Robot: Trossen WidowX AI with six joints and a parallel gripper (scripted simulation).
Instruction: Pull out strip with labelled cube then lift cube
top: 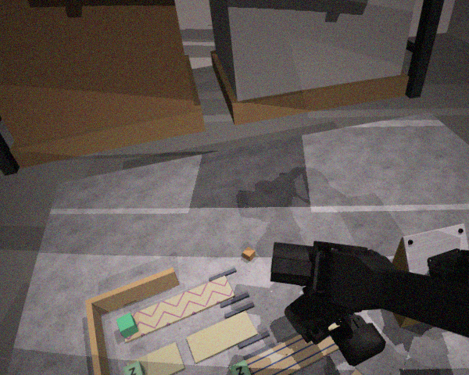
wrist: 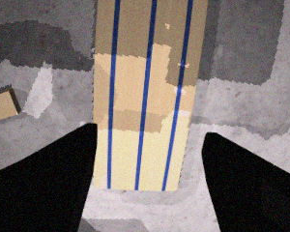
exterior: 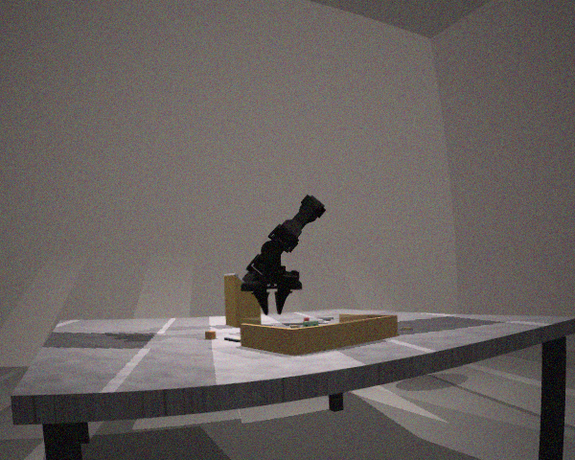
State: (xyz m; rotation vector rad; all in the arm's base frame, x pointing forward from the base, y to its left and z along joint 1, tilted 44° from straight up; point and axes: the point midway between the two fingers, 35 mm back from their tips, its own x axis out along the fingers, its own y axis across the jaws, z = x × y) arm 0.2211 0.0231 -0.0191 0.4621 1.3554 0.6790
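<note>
A tan strip with blue lines (top: 285, 357) (wrist: 128, 97) carries a green cube marked Z (top: 240, 368) at its far end. Its near end lies below and between the fingers in the wrist view. A plain pale strip is in two pieces with a gap: one piece (top: 221, 337) lies bare, the other (top: 164, 358) has a second Z cube (top: 133, 369) at its end. A zigzag strip (top: 182, 305) carries a green cube (top: 127, 324) with no letter visible. My gripper (exterior: 272, 312) (wrist: 152, 138) is partly open and empty, above the blue-lined strip's near end.
A wooden wall (top: 134, 288) (exterior: 317, 339) borders the strips' far side. Dark rails (top: 234, 299) (top: 253, 340) stand beside the strips. A small orange block (top: 248, 253) (exterior: 210, 334) lies outside. A wooden block with a sloped face (top: 432, 242) (exterior: 232, 302) stands behind the arm.
</note>
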